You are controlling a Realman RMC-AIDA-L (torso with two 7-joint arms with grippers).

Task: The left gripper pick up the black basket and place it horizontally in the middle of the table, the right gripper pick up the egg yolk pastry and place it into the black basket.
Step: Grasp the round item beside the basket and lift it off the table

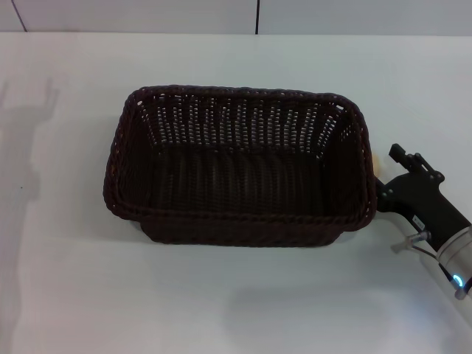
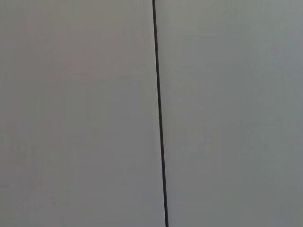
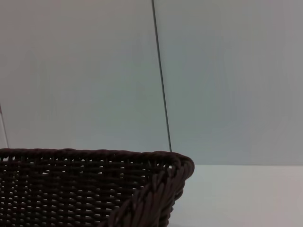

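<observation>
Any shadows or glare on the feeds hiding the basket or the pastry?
Head view: no glare; faint arm shadow on the table, black basket interior dark, right gripper beside its right wall. Right wrist view: basket rim sharp. Left wrist view: only wall.

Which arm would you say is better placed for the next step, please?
The right. The right gripper is low beside the black basket, at its right end where a pale sliver shows, perhaps the pastry. The left arm is out of sight.

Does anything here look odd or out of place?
Nothing stands out. The basket sits upright and empty on the table. The right gripper is low beside its right end, where a sliver of something pale peeks out.
</observation>
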